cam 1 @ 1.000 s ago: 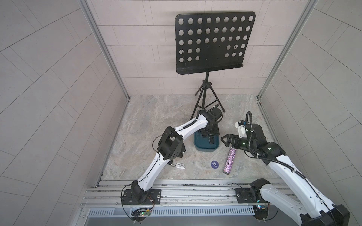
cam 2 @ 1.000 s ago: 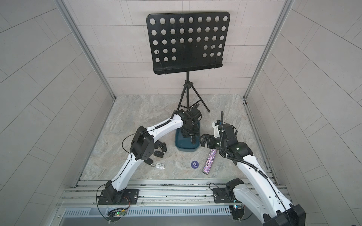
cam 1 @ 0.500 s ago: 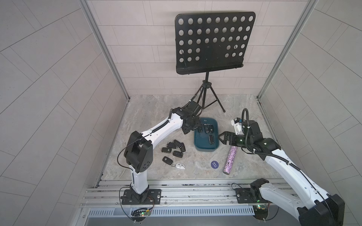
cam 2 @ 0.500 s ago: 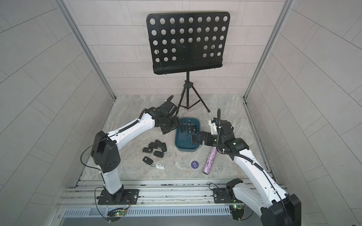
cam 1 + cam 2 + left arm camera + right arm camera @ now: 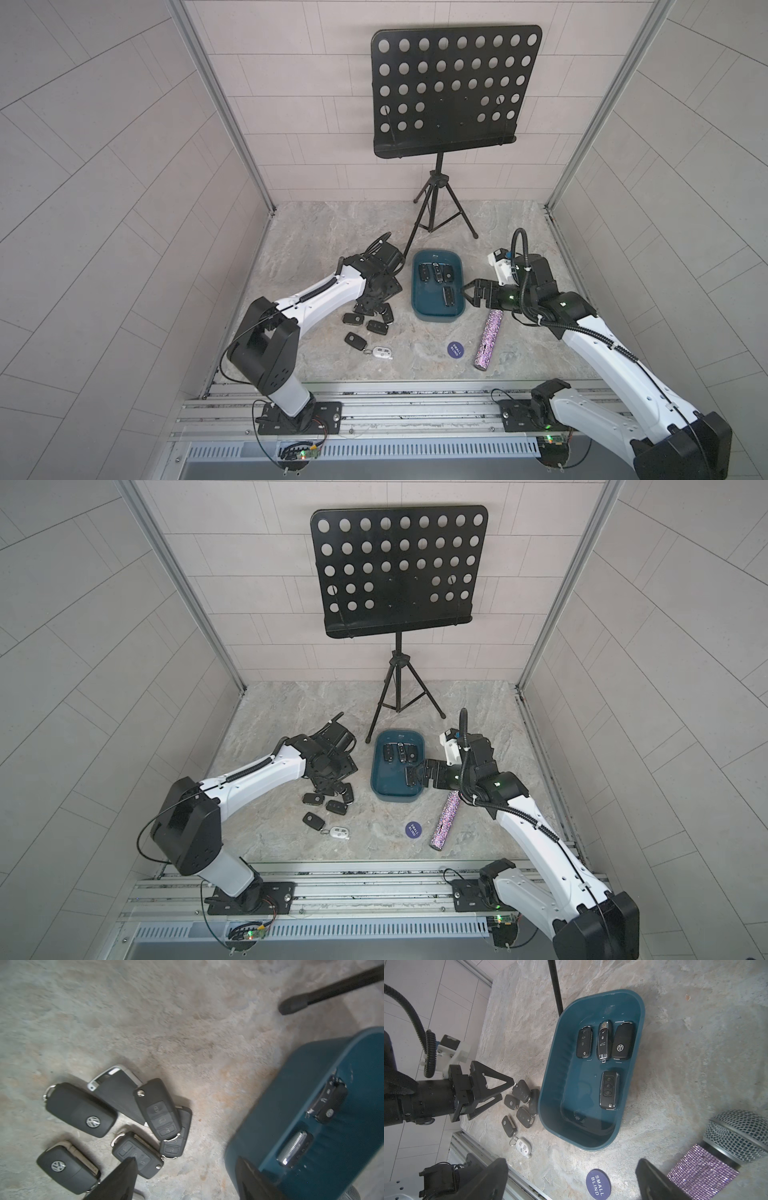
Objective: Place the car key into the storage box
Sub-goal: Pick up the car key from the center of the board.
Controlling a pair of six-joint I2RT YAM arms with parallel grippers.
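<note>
Left gripper (image 5: 507, 1088): jaws spread and empty, hovering just above the loose car keys (image 5: 156, 1109).
Loose car keys: black cluster on the surface (image 5: 332, 232), left of centre, just beside the storage box (image 5: 428, 305).
Storage box: mid-surface, four keys (image 5: 623, 1043) inside.
Right gripper (image 5: 466, 296): spread wide and empty, at the box's right rim.

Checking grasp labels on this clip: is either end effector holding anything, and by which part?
Nothing is held. The left end effector stands open by the loose car keys; the right end effector is open and empty near the storage box.
</note>
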